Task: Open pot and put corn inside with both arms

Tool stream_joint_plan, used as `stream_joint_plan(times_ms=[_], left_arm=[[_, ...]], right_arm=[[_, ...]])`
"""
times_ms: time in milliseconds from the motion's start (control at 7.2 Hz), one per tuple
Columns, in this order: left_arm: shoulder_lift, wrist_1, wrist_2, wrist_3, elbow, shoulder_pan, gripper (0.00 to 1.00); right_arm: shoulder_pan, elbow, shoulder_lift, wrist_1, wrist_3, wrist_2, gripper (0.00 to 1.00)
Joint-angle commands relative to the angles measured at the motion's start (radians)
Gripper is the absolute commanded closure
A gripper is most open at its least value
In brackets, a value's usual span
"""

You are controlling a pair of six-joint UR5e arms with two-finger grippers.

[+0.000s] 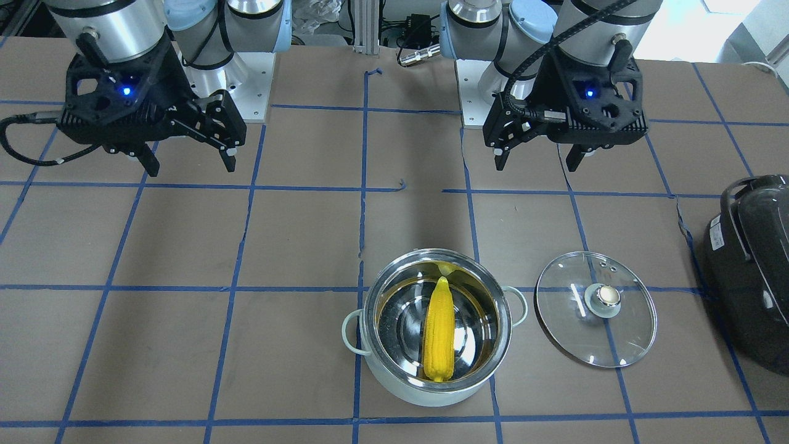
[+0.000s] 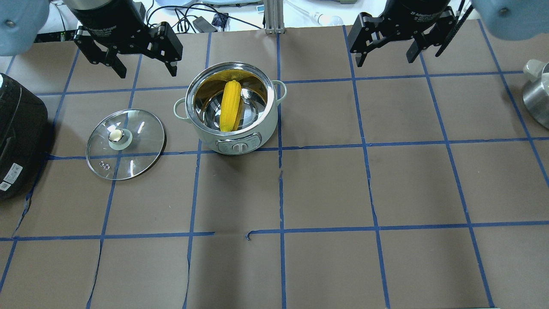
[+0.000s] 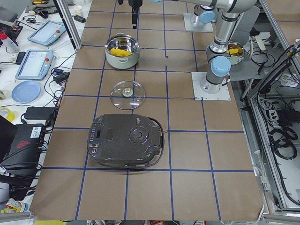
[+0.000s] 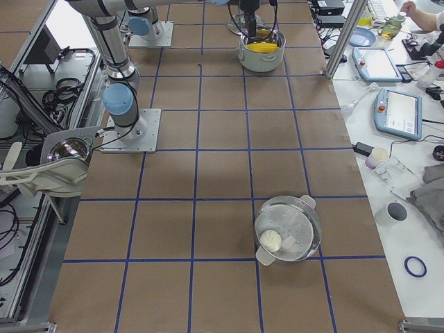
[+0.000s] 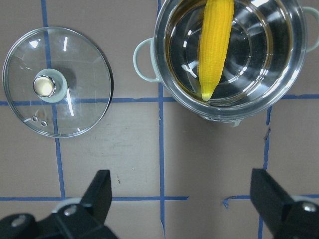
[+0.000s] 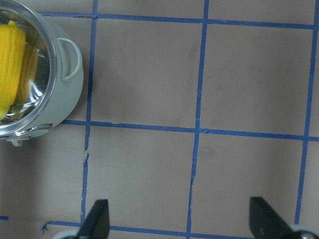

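The left claw (image 2: 146,69) hangs raised above the table (image 2: 326,184), jaws wide apart and holding nothing. The right claw (image 2: 384,60) is likewise spread and empty, raised well off to the other side.

From left to right in the overhead view:
- **Appliance:** a dark appliance (image 2: 19,137) sits at the left edge.
- **Lid:** the glass lid (image 2: 128,148) lies flat on the table, knob up, just beside the pot but not touching it.
- **Pot:** the pot (image 2: 261,135) stands uncovered, left of centre.
- **Corn:** the corn (image 2: 230,105) is inside the pot, lying aslant. Its point is down on the steel floor and its blunt end is propped against the wall near the rim.

The task looks done, so the risks likely lie in what the arms do next.
- **Left claw:** it is the closer one. A low sweep sideways could clip the pot's loop handle or rim, sliding or tipping the pot and spilling the corn.
- **Lid:** the same sweep could catch the knob and skate the lid across the table, perhaps into the pot.
- **Refitting the lid:** the propped end of the corn may stop the lid seating. Whether the corn clears the rim cannot be told.
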Motion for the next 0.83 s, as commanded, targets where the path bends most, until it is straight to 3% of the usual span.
stream_joint_plan(times_ms=[0,694], left_arm=[[0.001,0.000,0.000,0.000,-0.002,0.000,0.00],[0.003,0.000,0.000,0.000,-0.003,0.005,0.00]], right_arm=[[0.005,0.007,-0.011,0.036,-0.013,-0.006,0.00],[0.002,0.008,-0.008,0.028,-0.014,-0.010,0.00]])
